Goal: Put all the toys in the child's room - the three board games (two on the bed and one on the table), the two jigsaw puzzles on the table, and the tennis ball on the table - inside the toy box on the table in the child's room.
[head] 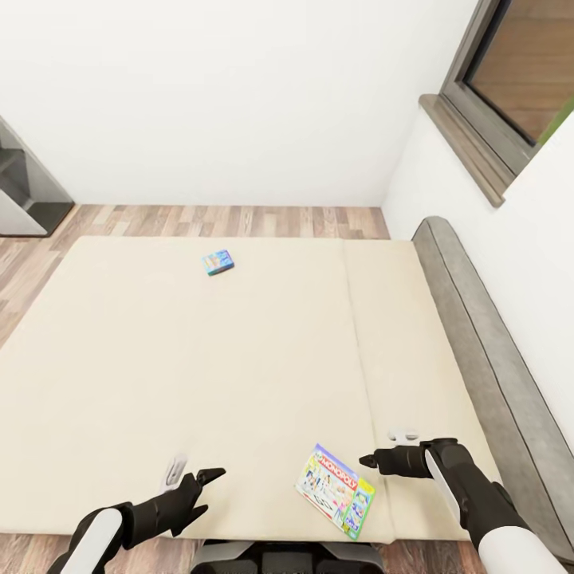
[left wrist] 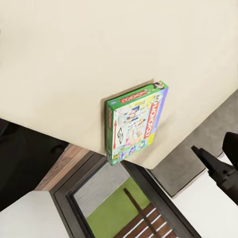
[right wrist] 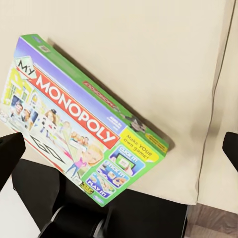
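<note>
On the beige mattress of the bed (head: pixel 159 383) lie two of the board games. The green-edged Monopoly box (head: pixel 336 489) rests flat near the front edge, also visible in the right wrist view (right wrist: pixel 84 124) and the left wrist view (left wrist: pixel 135 122). A small blue game box (head: pixel 218 261) lies far back on the mattress. My right gripper (head: pixel 371 460) hovers just right of the Monopoly box, open, its fingertips (right wrist: pixel 10 153) spread wide. My left gripper (head: pixel 204 492) is open over the front edge, well left of the box. The table and toy box are out of view.
A dark grey headboard (head: pixel 486 351) runs along the bed's right side under a dark-framed window (head: pixel 510 80). Wood-plank floor (head: pixel 231 221) lies beyond the bed by the white wall. A dark cabinet (head: pixel 24 191) stands at far left. My base (head: pixel 279 558) touches the bed's front.
</note>
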Controlling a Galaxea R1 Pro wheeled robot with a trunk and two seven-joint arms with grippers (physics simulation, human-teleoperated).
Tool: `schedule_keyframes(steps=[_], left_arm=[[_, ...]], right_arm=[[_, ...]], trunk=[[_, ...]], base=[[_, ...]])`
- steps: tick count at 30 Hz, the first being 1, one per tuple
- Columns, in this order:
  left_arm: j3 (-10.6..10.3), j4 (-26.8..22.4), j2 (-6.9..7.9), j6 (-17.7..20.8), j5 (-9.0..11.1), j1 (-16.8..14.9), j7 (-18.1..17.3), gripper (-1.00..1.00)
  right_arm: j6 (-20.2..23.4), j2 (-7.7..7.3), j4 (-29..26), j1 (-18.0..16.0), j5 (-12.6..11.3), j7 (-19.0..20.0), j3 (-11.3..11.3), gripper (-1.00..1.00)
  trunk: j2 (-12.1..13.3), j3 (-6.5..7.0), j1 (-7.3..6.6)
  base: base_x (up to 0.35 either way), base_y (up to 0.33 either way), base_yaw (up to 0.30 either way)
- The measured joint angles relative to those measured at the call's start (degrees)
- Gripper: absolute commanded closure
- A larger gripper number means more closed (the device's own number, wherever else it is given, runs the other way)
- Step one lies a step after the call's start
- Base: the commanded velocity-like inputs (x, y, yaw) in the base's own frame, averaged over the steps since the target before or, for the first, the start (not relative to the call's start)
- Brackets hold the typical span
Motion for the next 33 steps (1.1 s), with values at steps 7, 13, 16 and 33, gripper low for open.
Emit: schedule_keyframes(steps=[7, 13, 16, 33], left_arm=[[0.0, -0.2, 0.0, 0.0, 0.0, 0.0, 0.0, -1.0], [0.1, -0.3, 0.0, 0.0, 0.0, 0.0, 0.0, -1.0], [0.0, -0.3, 0.0, 0.0, 0.0, 0.0, 0.0, -1.0], [0.0, -0.4, 0.0, 0.0, 0.0, 0.0, 0.0, -1.0]], right_arm=[[-0.2, 0.04, 0.1, 0.0, 0.0, 0.0, 0.0, -1.0], [-0.3, 0.08, 0.2, 0.0, 0.0, 0.0, 0.0, -1.0], [-0.3, 0.1, 0.2, 0.0, 0.0, 0.0, 0.0, -1.0], [-0.4, 0.21, 0.3, 0.0, -0.1, 0.0, 0.0, -1.0]], trunk=[[0.0, -0.65, 0.0], [0.0, -1.21, 0.0], [0.0, -1.49, 0.0], [0.0, -3.07, 0.0]], base=[[0.0, 0.0, 0.0], [0.0, 0.0, 0.0], [0.0, 0.0, 0.0], [0.0, 0.0, 0.0]])
